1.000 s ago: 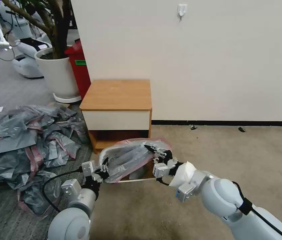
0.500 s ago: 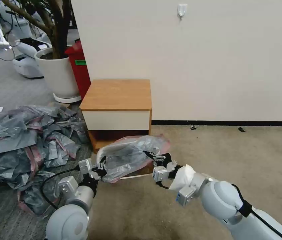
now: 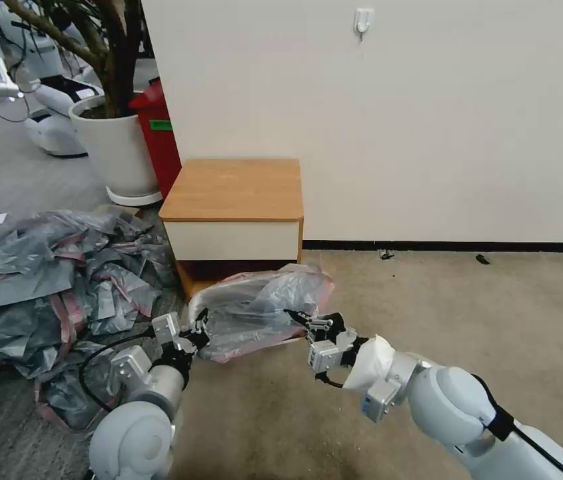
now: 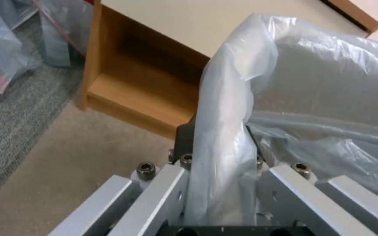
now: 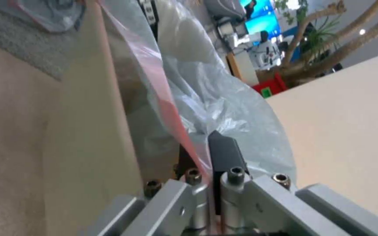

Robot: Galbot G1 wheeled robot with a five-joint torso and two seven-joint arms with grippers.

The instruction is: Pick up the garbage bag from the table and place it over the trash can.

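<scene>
Garbage bag (image 3: 261, 308) hangs stretched between the two grippers, low in front of the table (image 3: 234, 190), its open mouth draped over the trash can so that the can itself is mostly hidden in the head view. From there the left gripper (image 3: 196, 333) pinches the bag's left edge and the right gripper (image 3: 301, 319) its right edge; a heap of grey bags (image 3: 41, 280) lies on the floor to the left.

Left wrist view adds the close grip: a bunched fold of the bag (image 4: 224, 157) is clamped between the narrow fingers, with the table's shelf gap (image 4: 141, 82) just beyond.

Right wrist view shows the pink-red band (image 5: 162, 85) of the rim running down into the closed fingers (image 5: 226, 157)
</scene>
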